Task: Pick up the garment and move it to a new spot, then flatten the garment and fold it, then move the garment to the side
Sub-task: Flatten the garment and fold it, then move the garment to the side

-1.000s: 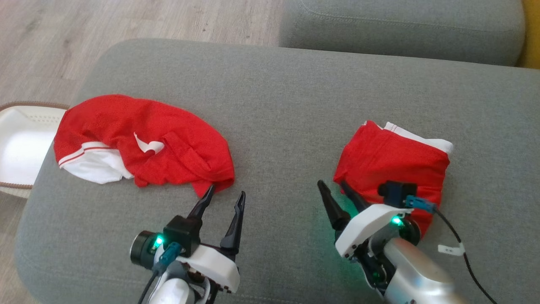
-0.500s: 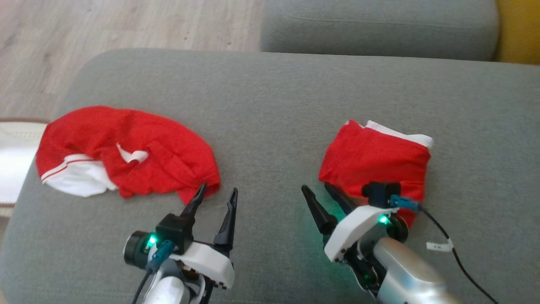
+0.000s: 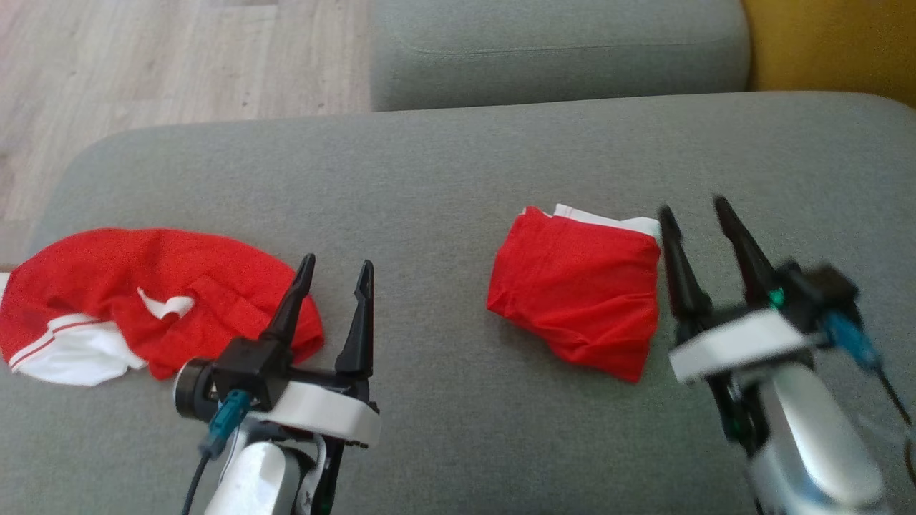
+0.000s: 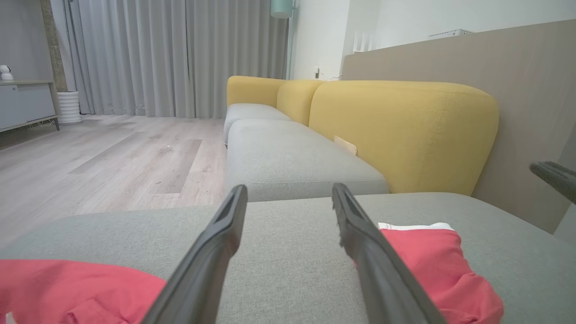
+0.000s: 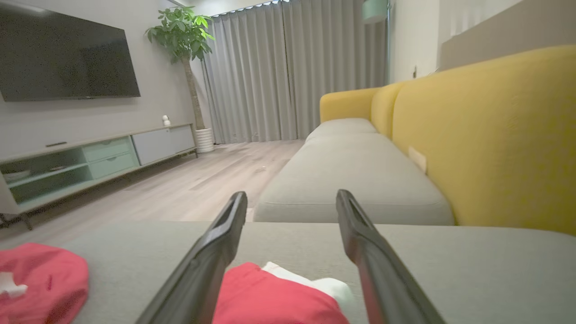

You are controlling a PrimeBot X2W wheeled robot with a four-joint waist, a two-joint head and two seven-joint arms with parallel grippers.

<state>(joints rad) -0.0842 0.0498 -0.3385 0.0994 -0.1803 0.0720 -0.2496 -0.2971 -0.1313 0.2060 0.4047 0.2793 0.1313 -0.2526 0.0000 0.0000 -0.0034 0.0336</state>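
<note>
The crumpled garment (image 3: 143,286) lies at the lower left of the head view, on the grey seat cushion (image 3: 444,179); it is red with a white striped hem (image 3: 71,350) turned out at its lower left end. It looks like a thin sports fabric, so it is probably light, soft and limp; it should hang and stretch when it is lifted, and it cannot break. A good place to take hold is probably a thick place, such as the hem or the bunched red edge at its right end, because a single layer may slip out of the fingers. The left gripper (image 3: 337,262) stands with its jaws apart and empty; in the head view its left finger crosses the right end of this garment, but it is not possible to tell if it touches the cloth. The folded garment (image 3: 576,290) lies right of centre as a compact red packet with a white band (image 3: 608,218) along its upper edge; the right gripper (image 3: 692,207) is just beside its right edge, jaws also spread and holding nothing. Both garments lie directly on the cushion, well apart, and neither is inside a basket or a box.
</note>
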